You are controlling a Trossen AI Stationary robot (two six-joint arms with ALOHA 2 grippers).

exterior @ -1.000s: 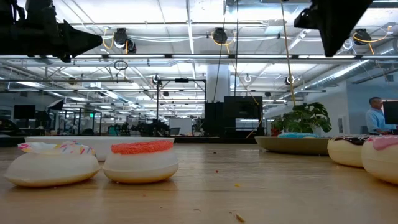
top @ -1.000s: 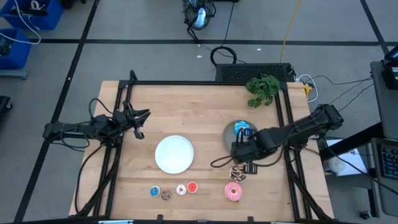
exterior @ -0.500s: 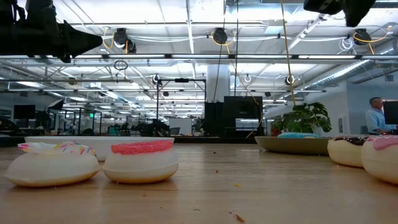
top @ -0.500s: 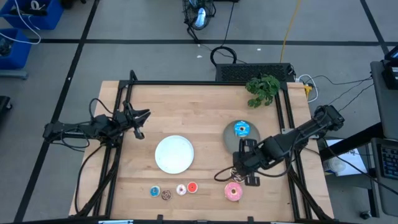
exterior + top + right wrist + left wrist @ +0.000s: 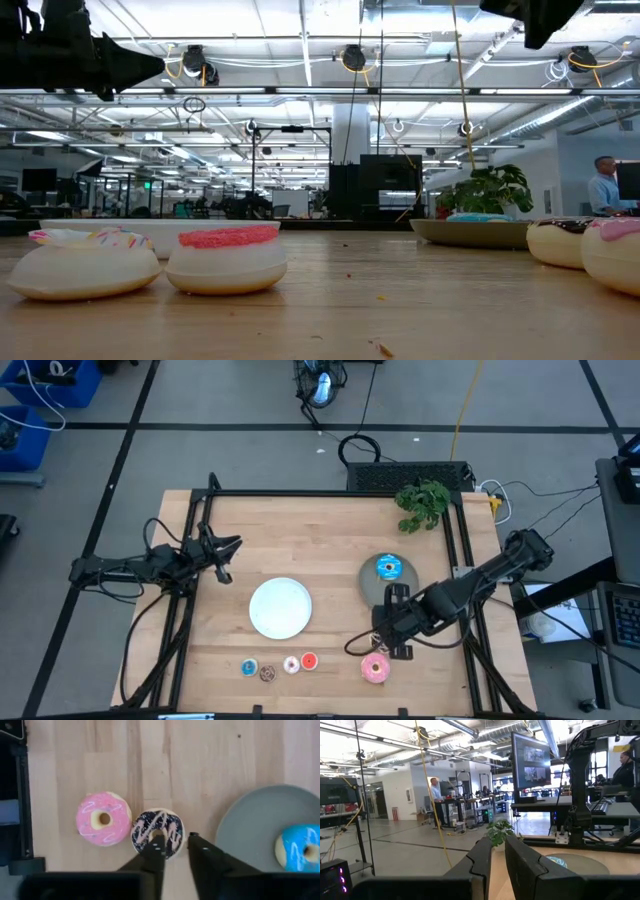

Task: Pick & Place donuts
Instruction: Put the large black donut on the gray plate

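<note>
So far only the blue sprinkled ring donut (image 5: pixel 389 568) lies on the gray round plate (image 5: pixel 371 582); right pincer (image 5: pixel 172 846), slightly parted and empty, hovers over the brown-white ring donut (image 5: pixel 158 832), with the pink ring donut (image 5: pixel 103 818) at its 6 o'clock; four tiny rings (image 5: pixel 279 665) wait.

Pale planked wood table (image 5: pixel 330 540), matt gray plate (image 5: pixel 250 827), dark-glazed donut (image 5: pixel 158 832)

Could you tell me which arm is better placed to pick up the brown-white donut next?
The right: its gripper hangs directly above the brown-white donut, beside the gray plate. The left gripper waits far off.
</note>
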